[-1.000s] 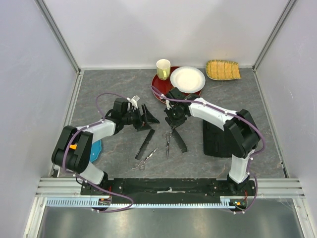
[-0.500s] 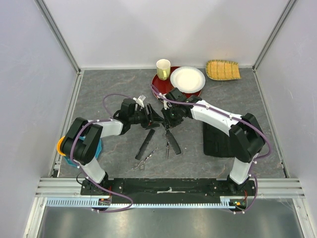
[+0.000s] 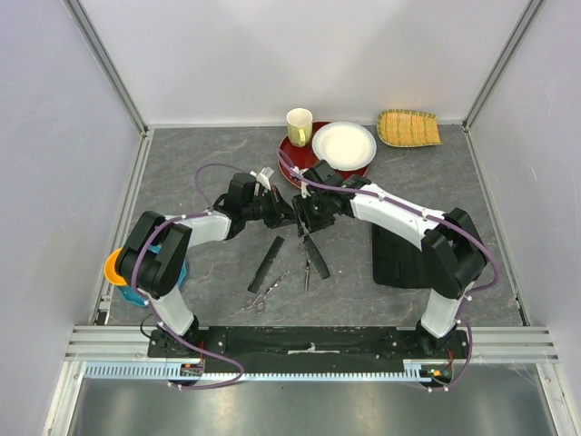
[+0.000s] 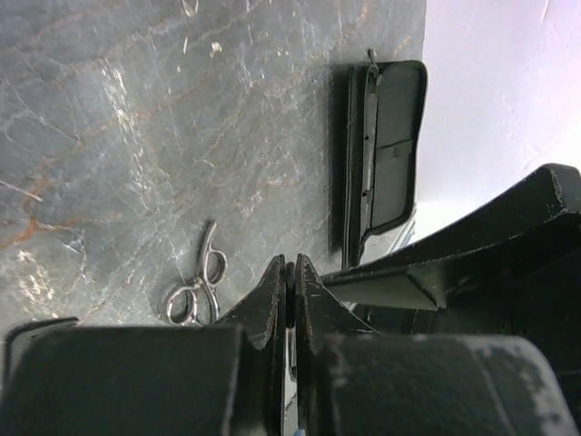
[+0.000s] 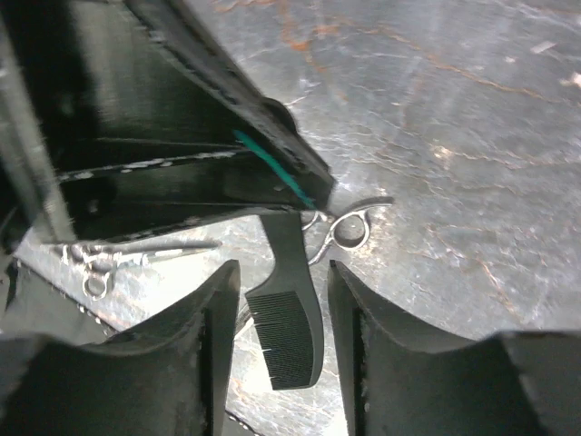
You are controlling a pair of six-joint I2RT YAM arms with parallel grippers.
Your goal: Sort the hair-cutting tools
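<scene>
The table [image 3: 182, 163] is a grey slab patterned like stone, veined with rust and white. White walls [image 3: 300, 54] close it in at the back and on both sides, and metal rails run along its left and near edges. Open room lies over the back-left part of the surface and along the strip just in front of the arm bases. The right side is taken by a case and the back middle by dishes.

The left arm [image 3: 195, 229] reaches in from the left and the right arm [image 3: 399, 218] arcs over from the right, so the two tools sit close together at mid-table. The left gripper [image 3: 287, 211] has its fingers pressed together, with the thick comb's handle held between them. The right gripper [image 5: 283, 270] is spread wide low over the surface. In its wrist view the thick comb [image 3: 320, 261] lies between its fingers; whether they touch it I cannot tell.

The black case [image 3: 398, 256] lies flat right of centre, partly under the right arm. A red tray [image 3: 292, 156] at the back holds a white plate [image 3: 343, 143] and a yellow cup [image 3: 299, 125]. A woven yellow dish [image 3: 408, 127] sits in the back-right corner. At the left edge an orange bowl [image 3: 113, 269] and a blue thing [image 3: 179, 272] are partly hidden by the left arm.

The long comb [image 3: 266, 263] lies slantwise just nearer than the left gripper. The middle scissors [image 3: 307, 265] lie just beside the thick comb. The near scissors [image 3: 265, 293] lie by the long comb's near end, closest to the near edge.
</scene>
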